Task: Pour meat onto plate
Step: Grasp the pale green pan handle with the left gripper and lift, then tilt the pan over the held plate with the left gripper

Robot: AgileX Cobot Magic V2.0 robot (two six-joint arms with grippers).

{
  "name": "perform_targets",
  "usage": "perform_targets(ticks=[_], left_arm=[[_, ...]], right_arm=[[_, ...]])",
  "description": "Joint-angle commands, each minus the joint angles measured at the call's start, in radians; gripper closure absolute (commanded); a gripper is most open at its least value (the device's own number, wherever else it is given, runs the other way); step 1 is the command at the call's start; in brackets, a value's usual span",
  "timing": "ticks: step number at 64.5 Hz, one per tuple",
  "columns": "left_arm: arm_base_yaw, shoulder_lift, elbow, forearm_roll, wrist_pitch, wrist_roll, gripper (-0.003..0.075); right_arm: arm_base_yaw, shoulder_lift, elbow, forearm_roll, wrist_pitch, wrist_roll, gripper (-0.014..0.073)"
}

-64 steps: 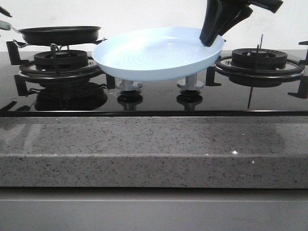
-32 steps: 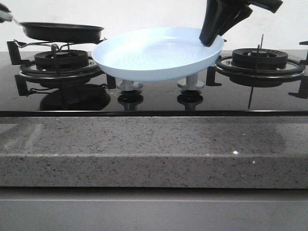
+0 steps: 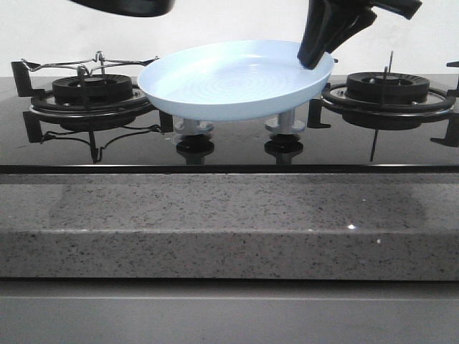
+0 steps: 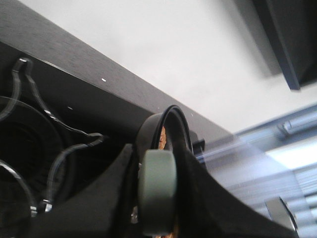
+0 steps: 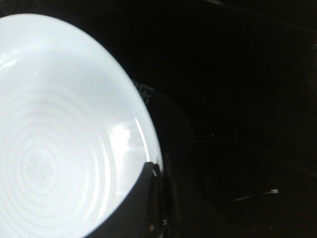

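Right gripper [image 3: 313, 59] clamped on rim of wide pale-blue round plate [image 3: 229, 89], held above stove knobs. Left gripper [image 4: 157, 198] closed on black frying pan's grey-green handle [image 4: 157, 191]. Meat hardly visible.

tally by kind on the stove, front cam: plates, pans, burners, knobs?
Plates: 1, the pale-blue plate
Pans: 1, the black pan, lifted, partly out of frame
Burners: 2, left burner and right burner
Knobs: 2, left knob and right knob
Total: 6
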Motion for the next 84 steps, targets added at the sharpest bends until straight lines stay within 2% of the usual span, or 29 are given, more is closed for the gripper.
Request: perform_targets(ticks=[1,9,19,35,46,84], left_arm=[[-0.068,-0.087,-0.005,-0.092,-0.005,0.042,0.0657],[-0.17,-0.125,0.006,-0.04,-0.106,0.102,0.0657],[-0.282,-0.152,-0.003,0.02,-0.156,0.183,0.0657],[-0.453,-0.219,-0.041,0.338,-0.37,0.185,0.066],[-0.569,-0.257,-0.045,0.48,-0.505,0.185,0.0685],[-0.824,-0.308,-0.047,0.979,-0.652,0.163,0.0696]], right_arm=[[-0.002,-0.058,-0.026,0.026,-0.04,-0.013,0.0653],[-0.002,-0.058,-0.026,0.026,-0.04,-0.013,0.0653],[-0.002,-0.058,-0.026,0.026,-0.04,-0.013,0.0653],[-0.002,-0.058,-0.026,0.026,-0.04,-0.013,0.0653],[-0.002,-0.058,-0.026,0.026,-0.04,-0.013,0.0653],[-0.002,-0.058,-0.026,0.026,-0.04,-0.013,0.0653]])
